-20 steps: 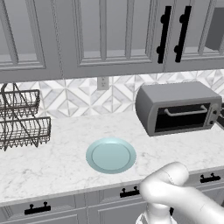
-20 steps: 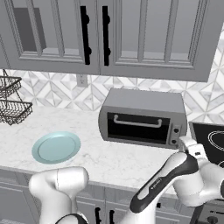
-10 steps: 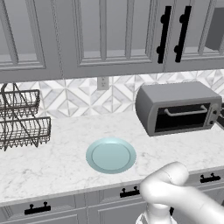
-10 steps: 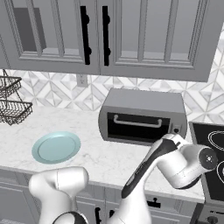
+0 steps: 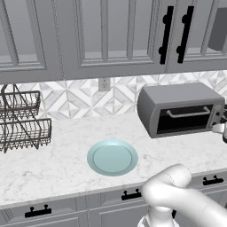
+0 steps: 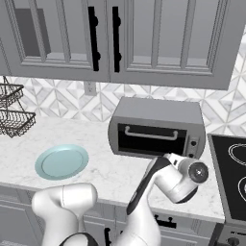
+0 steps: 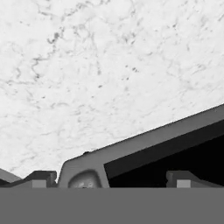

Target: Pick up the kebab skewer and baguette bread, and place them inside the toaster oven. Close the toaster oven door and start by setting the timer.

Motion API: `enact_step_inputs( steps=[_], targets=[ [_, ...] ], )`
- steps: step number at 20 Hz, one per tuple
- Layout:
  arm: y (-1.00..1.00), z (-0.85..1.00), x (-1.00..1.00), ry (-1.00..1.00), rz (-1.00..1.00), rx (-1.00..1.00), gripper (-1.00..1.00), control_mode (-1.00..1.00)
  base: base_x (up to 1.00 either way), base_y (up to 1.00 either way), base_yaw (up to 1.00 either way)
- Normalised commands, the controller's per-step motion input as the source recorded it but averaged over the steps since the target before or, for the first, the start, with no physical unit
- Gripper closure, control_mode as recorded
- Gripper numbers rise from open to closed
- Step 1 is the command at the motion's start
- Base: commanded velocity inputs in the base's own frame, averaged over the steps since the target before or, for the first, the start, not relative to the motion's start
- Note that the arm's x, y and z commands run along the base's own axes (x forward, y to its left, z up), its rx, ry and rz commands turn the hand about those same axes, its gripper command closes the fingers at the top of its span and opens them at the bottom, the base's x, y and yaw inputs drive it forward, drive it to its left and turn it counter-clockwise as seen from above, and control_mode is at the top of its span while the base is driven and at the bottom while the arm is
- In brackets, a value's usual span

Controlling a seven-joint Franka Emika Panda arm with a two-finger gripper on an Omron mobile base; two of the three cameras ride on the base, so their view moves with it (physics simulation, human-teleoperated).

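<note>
The hand, fingers spread apart and empty, hangs low by the toaster oven, its door closed, likely to reach the controls.

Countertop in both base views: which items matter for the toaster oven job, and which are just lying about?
Job:
toaster oven
toaster oven door, shut
claw, open, low over the marble counter

Lying about:
blue plate, bare
wire rack
stove

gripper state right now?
Gripper: open, holding nothing, fingertips spread wide above the marble counter by the toaster oven.
</note>
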Motion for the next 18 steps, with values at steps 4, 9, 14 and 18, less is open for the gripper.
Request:
enact_step_inputs(
  steps=[4,9,14,18],
  targets=[
    [-0.36,-0.13,0.45,0.0,0.3,-0.24,-1.0,-1.0,0.0,0.0,0.0],
    [-0.61,0.0,0.06,-0.02,0.31,-0.22,-1.0,-1.0,0.0,0.0,0.0],
    [-0.36,-0.25,0.04,0.0,0.17,-0.22,-1.0,-1.0,0.0,0.0,0.0],
    [-0.36,-0.34,0.14,-0.07,0.26,-0.14,-1.0,-1.0,0.0,0.0,0.0]
  ],
)
